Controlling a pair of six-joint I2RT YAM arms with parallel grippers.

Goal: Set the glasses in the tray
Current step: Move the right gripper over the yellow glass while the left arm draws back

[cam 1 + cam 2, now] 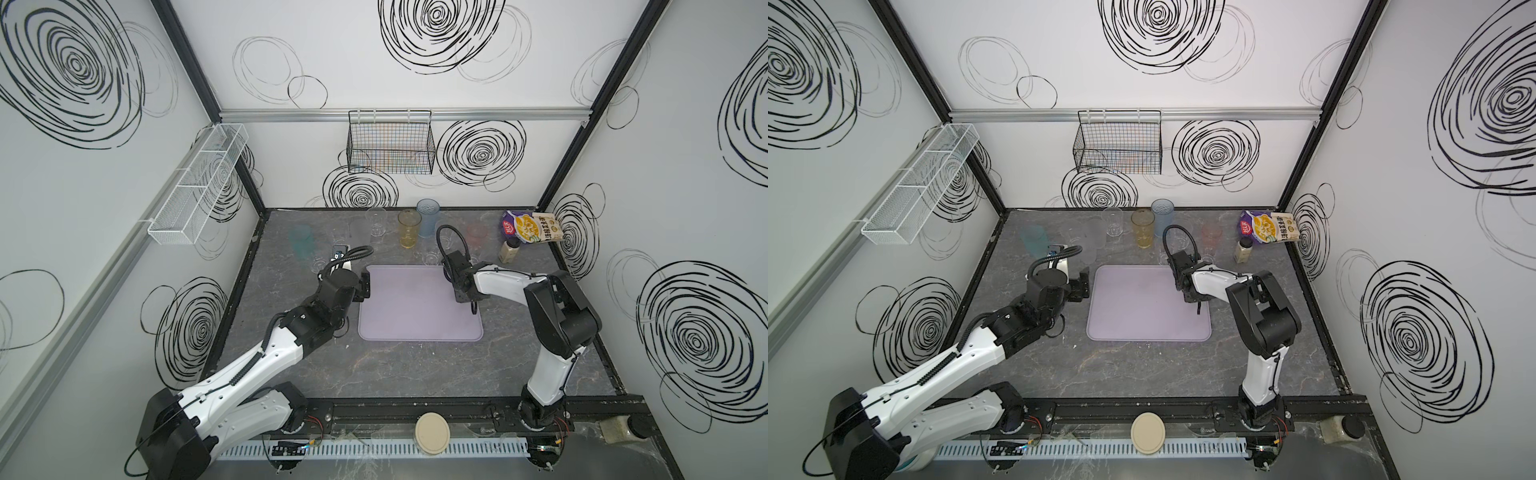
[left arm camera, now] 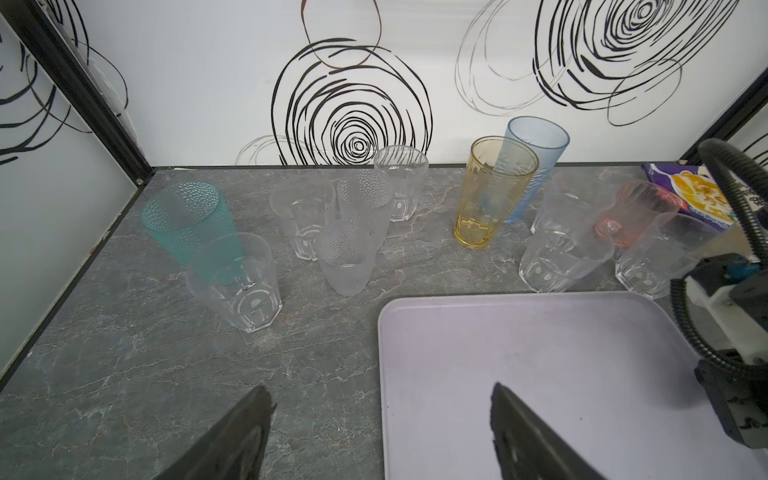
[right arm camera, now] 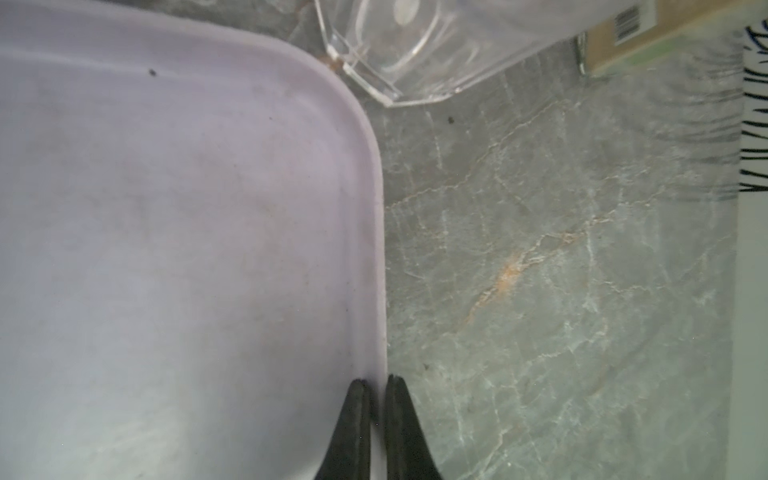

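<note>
The right tool (image 3: 376,380) is closed on the right rim of the tray (image 3: 166,208), one finger inside and one outside, and a clear glass (image 3: 399,50) stands just beside the tray's far right corner. The left tool (image 2: 380,390) is open and empty, straddling the tray's left edge. The glasses (image 2: 494,195) stand on the counter (image 2: 124,374) beyond the tray's far edge, ahead of both tools.
</note>
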